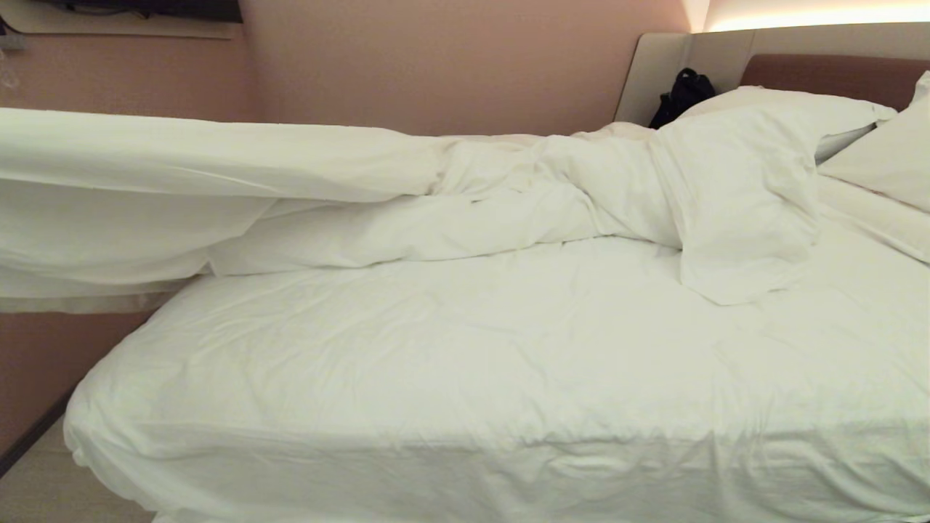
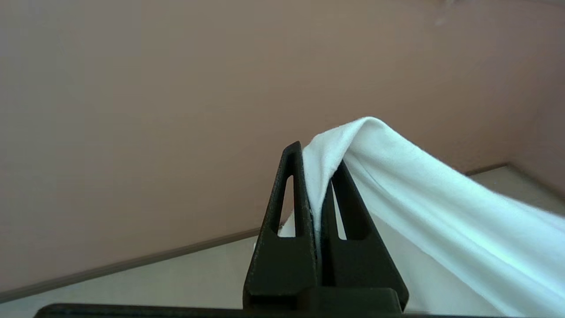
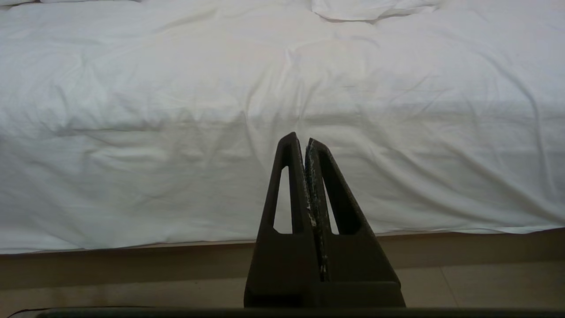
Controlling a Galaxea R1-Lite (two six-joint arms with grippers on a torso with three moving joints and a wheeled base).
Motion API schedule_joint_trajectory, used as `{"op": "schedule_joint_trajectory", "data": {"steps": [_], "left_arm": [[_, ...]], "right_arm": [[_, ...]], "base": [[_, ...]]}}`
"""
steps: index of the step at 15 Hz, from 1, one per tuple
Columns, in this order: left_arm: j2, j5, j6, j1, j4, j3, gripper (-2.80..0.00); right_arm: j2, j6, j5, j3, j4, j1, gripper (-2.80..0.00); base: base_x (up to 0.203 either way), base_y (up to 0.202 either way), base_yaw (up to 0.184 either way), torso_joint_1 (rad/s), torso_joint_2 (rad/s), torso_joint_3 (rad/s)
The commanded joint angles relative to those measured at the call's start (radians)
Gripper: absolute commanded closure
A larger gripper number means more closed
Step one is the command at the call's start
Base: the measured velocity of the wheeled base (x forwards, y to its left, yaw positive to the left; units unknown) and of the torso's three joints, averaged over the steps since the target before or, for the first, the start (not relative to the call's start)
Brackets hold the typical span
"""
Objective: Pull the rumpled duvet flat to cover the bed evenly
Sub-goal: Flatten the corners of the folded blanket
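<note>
Left gripper, seen in its wrist view, pinched closed on a fold of white cloth that runs away from it in a taut band; in the head view this gripper lies outside the left edge, and the cloth it holds is a corner of the duvet, stretched as a long raised sheet from that edge toward the middle of the bed. The bulk of the duvet lies as a rumpled ridge along the far side of the mattress, its long axis running from the foot at the left toward the pillows at the right, with one flap folded forward near the pillows. The near half of the mattress shows a white wrinkled surface; whether this is sheet or a flat part of the duvet cannot be told. Right gripper, jaws pressed together and holding nothing, hangs low before the near side of the bed, well apart from the ridge. The left arm is thus the one engaged, and the remaining slack lies to its right; judged from this, a pull away from the pillows would draw the ridge out lengthwise.
</note>
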Motion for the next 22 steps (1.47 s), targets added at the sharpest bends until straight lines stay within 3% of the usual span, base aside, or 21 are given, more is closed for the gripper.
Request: {"op": "schedule_joint_trajectory", "data": {"steps": [1, 6, 22], "left_arm": [[0.003, 0.002, 0.046, 0.025, 0.005, 0.023, 0.0], [0.001, 0.004, 0.067, 0.07, 0.028, 0.027, 0.0], [0.006, -0.001, 0.106, 0.109, 0.098, 0.029, 0.0]], "right_arm": [[0.0, 0.0, 0.0, 0.0, -0.001, 0.0, 0.0], [0.0, 0.0, 0.0, 0.0, -0.001, 0.0, 0.0], [0.0, 0.0, 0.0, 0.0, -0.001, 0.0, 0.0]], "base": [[0.0, 0.0, 0.0, 0.0, 0.0, 0.0], [0.0, 0.0, 0.0, 0.0, 0.0, 0.0], [0.0, 0.0, 0.0, 0.0, 0.0, 0.0]]}}
